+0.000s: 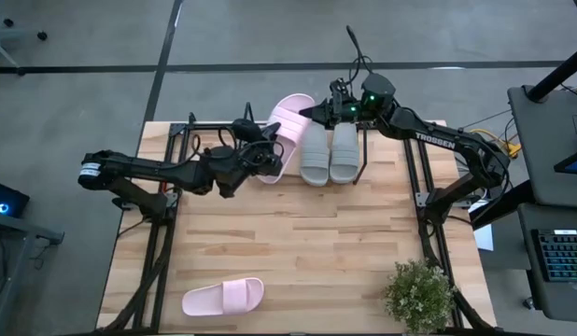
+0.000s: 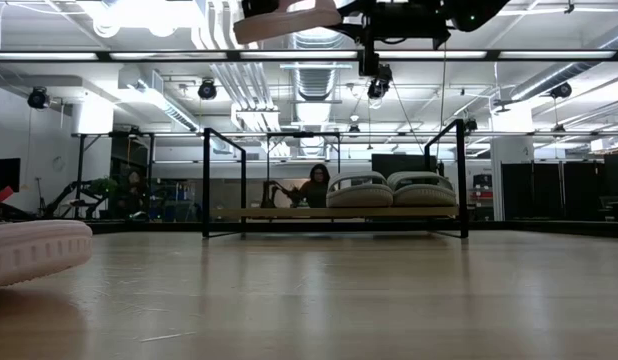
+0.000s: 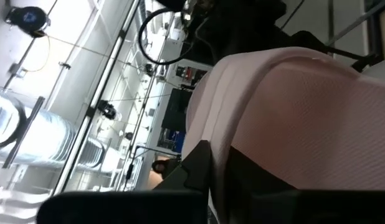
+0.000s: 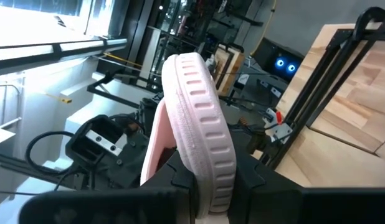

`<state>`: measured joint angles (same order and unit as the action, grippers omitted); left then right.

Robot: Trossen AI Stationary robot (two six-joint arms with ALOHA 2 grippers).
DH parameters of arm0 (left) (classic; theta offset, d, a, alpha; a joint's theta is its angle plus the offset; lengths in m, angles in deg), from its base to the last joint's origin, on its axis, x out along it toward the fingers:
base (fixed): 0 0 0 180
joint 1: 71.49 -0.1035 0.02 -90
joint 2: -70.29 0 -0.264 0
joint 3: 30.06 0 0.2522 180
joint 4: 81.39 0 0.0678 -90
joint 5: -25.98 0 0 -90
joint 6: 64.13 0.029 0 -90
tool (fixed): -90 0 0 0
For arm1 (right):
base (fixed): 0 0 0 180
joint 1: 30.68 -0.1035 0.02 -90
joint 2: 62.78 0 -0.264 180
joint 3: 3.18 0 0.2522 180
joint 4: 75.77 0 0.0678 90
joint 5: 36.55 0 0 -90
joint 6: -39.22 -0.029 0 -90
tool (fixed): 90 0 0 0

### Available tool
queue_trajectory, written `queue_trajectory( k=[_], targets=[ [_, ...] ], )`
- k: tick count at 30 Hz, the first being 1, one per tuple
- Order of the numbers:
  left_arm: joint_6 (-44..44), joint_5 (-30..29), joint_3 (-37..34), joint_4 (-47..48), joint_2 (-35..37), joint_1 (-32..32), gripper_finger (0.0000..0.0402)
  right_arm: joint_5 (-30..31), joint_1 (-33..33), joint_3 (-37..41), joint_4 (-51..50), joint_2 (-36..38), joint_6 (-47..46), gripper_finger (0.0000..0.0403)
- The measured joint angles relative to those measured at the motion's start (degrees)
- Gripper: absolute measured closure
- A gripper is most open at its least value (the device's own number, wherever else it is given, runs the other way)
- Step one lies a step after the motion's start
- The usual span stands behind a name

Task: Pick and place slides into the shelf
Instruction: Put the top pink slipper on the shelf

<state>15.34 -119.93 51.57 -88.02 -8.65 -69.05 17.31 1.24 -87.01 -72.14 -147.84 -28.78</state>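
**A:** So both grippers are hanging onto the same pink slide [image 1: 287, 131] right now? Top-down, it's sitting tilted over the shelf's [image 1: 181, 149] left half, just beside the grey pair [image 1: 329, 152].

**B:** Yep. The right gripper [image 1: 318, 113] is clamping one side of it from the far edge of the table; in its wrist cam the ribbed sole [image 4: 202, 143] is wedged right between the fingers. The left gripper [image 1: 262, 154] is clenching the other side, with the pink foam [image 3: 292, 118] filling most of its cam.

**A:** Room to move?

**B:** Plenty. The left half of the shelf board is lying bare next to the greys, and the middle of the table [image 1: 298, 243] is wide open. The other pink slide [image 1: 223, 297] is sitting way down by the near edge, well apart, and a plant [image 1: 419, 294] is parked at the near right corner.

**A:** Anything hard to see?

**B:** The low cam is cutting the held slide [image 2: 289, 18] off at the top, with the near pink one [image 2: 34, 250] half out of frame. From above, the left fingers are getting lost in cables, so I'm going by the wrist cam.
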Motion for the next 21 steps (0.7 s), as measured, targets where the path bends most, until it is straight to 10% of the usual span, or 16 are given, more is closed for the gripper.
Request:
queue_trajectory(
  k=[21],
  targets=[
    [3.7,-3.4,0.0,-2.2,0.2,-0.1,0.0401,0.6,1.0,-0.1,0.4,0.0,4.0,0.0325]
  ],
)
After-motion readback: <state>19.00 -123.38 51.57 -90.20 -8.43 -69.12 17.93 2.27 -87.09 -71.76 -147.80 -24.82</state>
